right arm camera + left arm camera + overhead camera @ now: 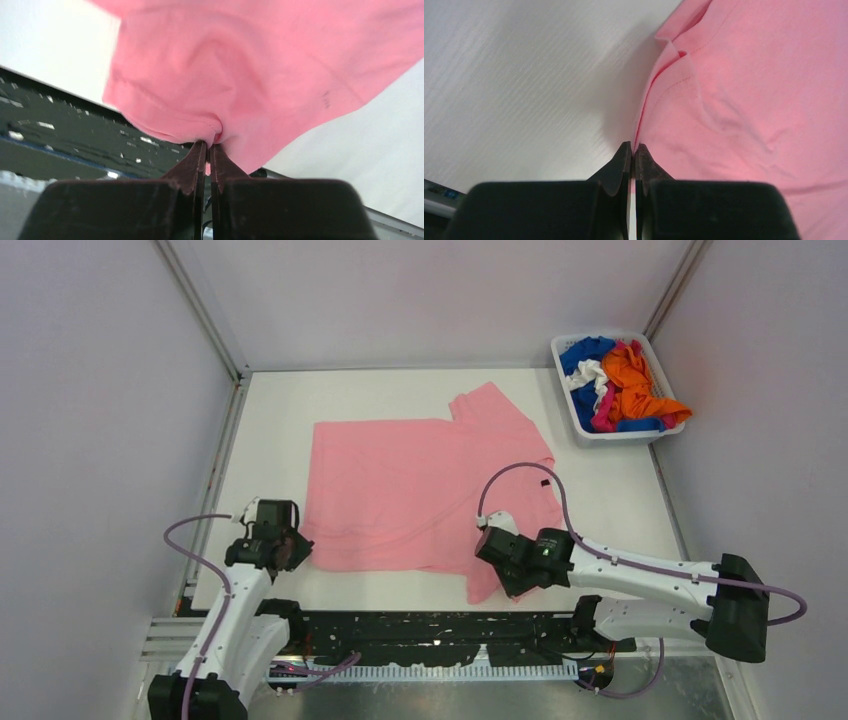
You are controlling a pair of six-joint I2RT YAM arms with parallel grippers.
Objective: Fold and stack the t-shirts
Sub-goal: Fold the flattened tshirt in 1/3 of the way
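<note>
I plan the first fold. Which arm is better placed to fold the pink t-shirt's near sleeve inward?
Right. The right tool is shut on the near sleeve of the pink t-shirt; the left tool is shut at the hem corner.

Nothing legible anywhere, no word, number or brand. In the top view, just right of centre, a small dark label (545, 483) sits on the light pink t-shirt (400, 490), and it is far too small to read. In the right wrist view, right of centre, there is a faint dark mark (326, 99) on the pink cloth, smudged, with no letters to make out. At the lower left of that view, pale flecks (45, 125) dot a black strip (75, 137), blurred and unreadable.
</note>
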